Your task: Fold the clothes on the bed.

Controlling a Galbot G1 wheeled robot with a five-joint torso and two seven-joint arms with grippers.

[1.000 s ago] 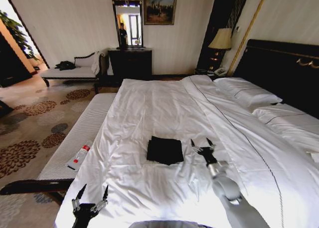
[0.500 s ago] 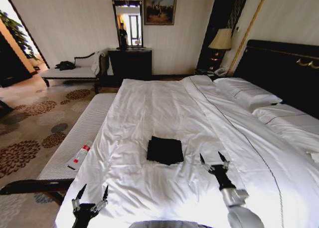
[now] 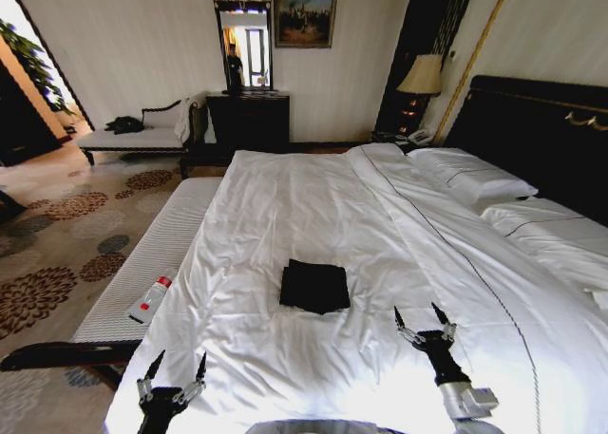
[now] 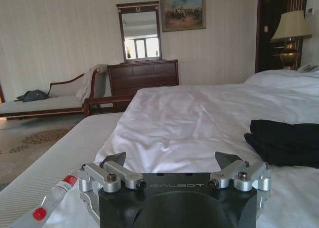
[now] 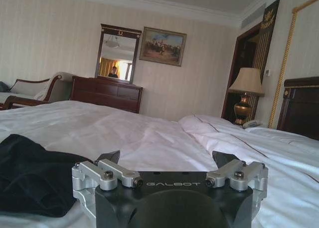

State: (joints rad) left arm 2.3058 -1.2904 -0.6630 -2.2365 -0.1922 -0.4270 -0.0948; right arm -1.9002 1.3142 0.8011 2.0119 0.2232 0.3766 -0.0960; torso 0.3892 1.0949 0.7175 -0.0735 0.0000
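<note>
Striped pale walls, patterned carpet (image 3: pixel 66 235), dark dresser (image 3: pixel 249 121), mirror (image 3: pixel 244 43), unlit lamp (image 3: pixel 422 76).

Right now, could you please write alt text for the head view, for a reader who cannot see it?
A black T-shirt, folded into a small square, lies on a big white bed. The right gripper hovers open beside it, and the left gripper is open at the bed's near edge.

The bed (image 3: pixel 313 216), white-sheeted with a dark headboard, carries the folded black T-shirt (image 3: pixel 315 286), lying flat just ahead and to the left of the right pincer (image 3: pixel 423 321), well ahead of the left pincer (image 3: pixel 176 367). Pillows (image 3: pixel 475 178) lie far beyond the right pincer.
</note>
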